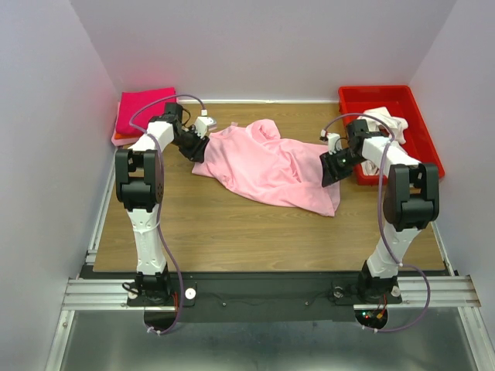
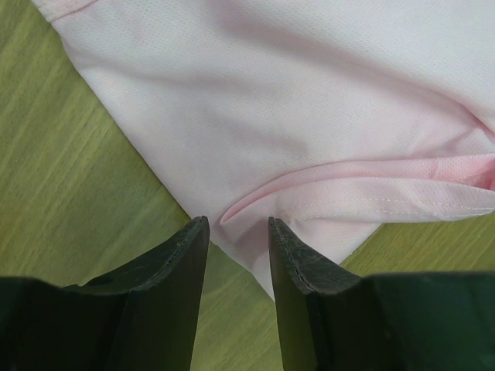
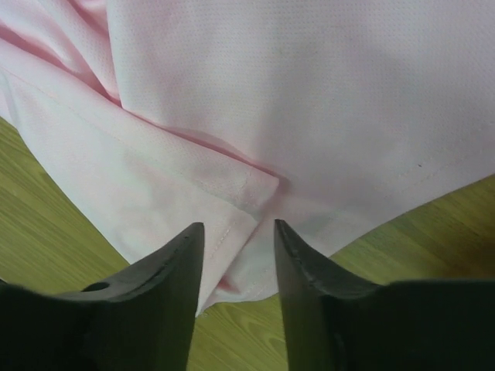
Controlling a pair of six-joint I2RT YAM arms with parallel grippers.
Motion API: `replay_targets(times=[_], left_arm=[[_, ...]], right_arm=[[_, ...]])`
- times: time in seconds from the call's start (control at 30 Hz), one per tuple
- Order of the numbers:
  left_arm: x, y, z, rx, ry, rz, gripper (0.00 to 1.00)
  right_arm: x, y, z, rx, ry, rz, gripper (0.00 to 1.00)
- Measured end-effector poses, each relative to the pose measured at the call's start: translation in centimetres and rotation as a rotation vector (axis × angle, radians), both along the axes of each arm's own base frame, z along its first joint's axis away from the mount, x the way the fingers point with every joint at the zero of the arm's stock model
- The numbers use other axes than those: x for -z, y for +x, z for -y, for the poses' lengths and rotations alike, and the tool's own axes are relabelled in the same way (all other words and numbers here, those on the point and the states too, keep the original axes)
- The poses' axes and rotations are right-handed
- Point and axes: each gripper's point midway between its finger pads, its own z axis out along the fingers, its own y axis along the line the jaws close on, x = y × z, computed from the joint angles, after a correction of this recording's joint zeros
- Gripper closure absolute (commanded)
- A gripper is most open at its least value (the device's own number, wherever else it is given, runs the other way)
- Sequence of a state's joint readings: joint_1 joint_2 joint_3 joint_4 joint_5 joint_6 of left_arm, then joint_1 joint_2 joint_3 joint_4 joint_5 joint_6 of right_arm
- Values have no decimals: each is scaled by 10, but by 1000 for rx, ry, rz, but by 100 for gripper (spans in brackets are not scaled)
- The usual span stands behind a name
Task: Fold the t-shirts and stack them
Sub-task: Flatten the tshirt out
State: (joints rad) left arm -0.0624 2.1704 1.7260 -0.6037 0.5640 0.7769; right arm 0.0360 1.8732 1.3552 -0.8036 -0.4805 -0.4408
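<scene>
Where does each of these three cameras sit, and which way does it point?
Top external: above and behind the bases, looking down on the table, light pink t-shirt and red tray; left arm and right arm show.
Left wrist: on its arm, looking past the open left gripper at the t-shirt's edge.
Right wrist: past the open right gripper at a seamed fold.
Both wrist views share that t-shirt on wood.

- Left arm, white shell with black joints (image 1: 141, 179): upright from its base, elbow high, forearm reaching forward and inward.
- Left gripper, black, two-fingered (image 1: 197, 148): pitched downward, low; dark wedge-shaped fingers (image 2: 182, 270) stand apart with a narrow gap between the tips.
- Right arm, same build (image 1: 406, 197): upright, elbow high, forearm turned inward.
- Right gripper, black, two-fingered (image 1: 331, 168): pitched downward, low; fingers (image 3: 166, 278) parted, a similar gap.
</scene>
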Motion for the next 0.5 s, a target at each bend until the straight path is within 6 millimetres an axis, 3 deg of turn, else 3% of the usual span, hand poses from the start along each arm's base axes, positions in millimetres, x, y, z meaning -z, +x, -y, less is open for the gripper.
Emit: replay_targets(times=[0.07, 0.17, 0.5], left_arm=[[0, -1, 0, 2, -2, -3, 58], [0, -4, 1, 5, -6, -14, 69], [5, -11, 2, 10, -13, -49, 95]], right_arm=[[0, 0, 2, 8, 1, -2, 42], [0, 1, 5, 15, 3, -1, 37], [1, 2, 4, 32, 29, -18, 36]])
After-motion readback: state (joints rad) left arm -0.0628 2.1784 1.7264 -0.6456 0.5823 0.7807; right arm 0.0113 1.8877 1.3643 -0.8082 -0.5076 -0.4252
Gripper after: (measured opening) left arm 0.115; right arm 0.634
